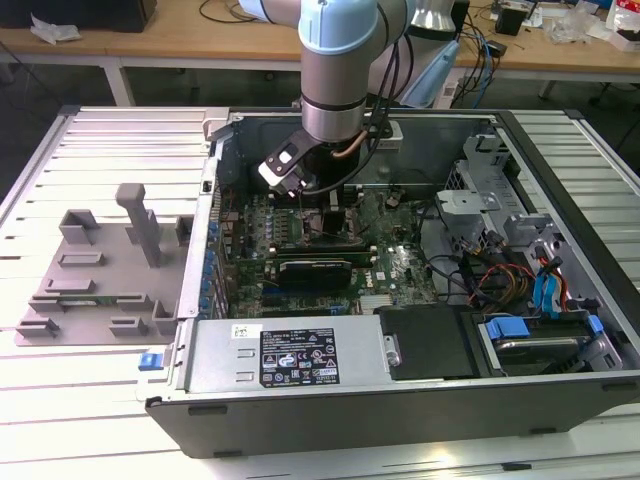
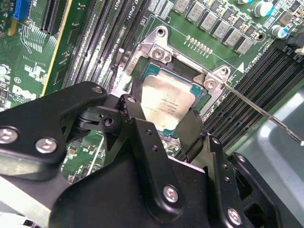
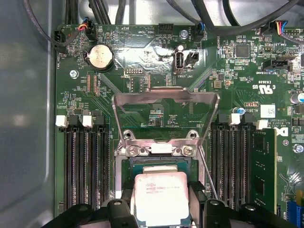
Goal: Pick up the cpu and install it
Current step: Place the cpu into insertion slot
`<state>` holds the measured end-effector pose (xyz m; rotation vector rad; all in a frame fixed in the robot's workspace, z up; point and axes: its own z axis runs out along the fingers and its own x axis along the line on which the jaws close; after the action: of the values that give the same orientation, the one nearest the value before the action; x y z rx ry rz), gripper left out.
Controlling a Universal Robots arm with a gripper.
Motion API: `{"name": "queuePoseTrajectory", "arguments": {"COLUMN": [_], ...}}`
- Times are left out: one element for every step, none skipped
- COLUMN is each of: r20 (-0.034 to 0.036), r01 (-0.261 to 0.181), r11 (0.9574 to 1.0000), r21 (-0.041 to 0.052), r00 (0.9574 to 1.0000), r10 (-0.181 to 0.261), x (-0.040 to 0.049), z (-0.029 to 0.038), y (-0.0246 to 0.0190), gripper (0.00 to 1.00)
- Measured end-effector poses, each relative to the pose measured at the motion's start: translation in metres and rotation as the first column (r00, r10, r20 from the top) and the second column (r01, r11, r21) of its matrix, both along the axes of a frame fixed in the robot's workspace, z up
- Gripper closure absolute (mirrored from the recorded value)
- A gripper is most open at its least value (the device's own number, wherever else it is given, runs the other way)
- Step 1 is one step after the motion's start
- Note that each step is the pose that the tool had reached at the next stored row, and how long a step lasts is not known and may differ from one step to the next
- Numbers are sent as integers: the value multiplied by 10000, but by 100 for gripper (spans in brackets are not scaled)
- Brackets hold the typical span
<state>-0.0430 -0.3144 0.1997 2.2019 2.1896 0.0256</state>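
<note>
My end effector (image 3: 160,208) is closed on the cpu (image 3: 161,192), gripping two opposite edges so it stays level over the open socket (image 3: 156,163). The metal clamp frame (image 3: 166,99) is flipped up, clear of it. I can't tell if it's seated. The chip is a silver-white square with a thin dark rim and faint print, inside the computer case (image 1: 400,420) mid-tabletop (image 1: 80,400).

Cpu (image 3: 161,197): one edge cut off by pic border in first wrist view; part of it covered by hand (image 2: 161,114) in second wrist view. Can't tell if it's seated in socket (image 3: 129,166) or just above. Exterior view: arm (image 1: 335,90) blocks mid motherboard (image 1: 400,265).
</note>
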Motion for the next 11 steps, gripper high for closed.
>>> {"name": "queuePoseTrajectory", "arguments": {"r20": [-1,-1,-2,-2,-3,-2,-2,0,-2,-3,-4], "r01": [49,108,215,271,295,302,309,331,395,473,577], "r11": [10000,9999,9998,9996,9996,9995,9995,9994,9992,9989,9983], "r21": [0,-1,4,10,26,39,62,53,52,50,48], "r00": [10000,9999,9998,9996,9996,9995,9995,9995,9992,9989,9983], "r10": [-49,-108,-215,-271,-295,-302,-309,-331,-395,-473,-577], "x": [0,0,0,-1,0,0,0,0,2,3,8], "z": [0,1,1,3,11,18,20,21,21,22,23], "y": [0,0,0,0,0,0,2,1,0,0,-1], "gripper": [46,46,46,46,46,46,46,46,46,46,46]}}
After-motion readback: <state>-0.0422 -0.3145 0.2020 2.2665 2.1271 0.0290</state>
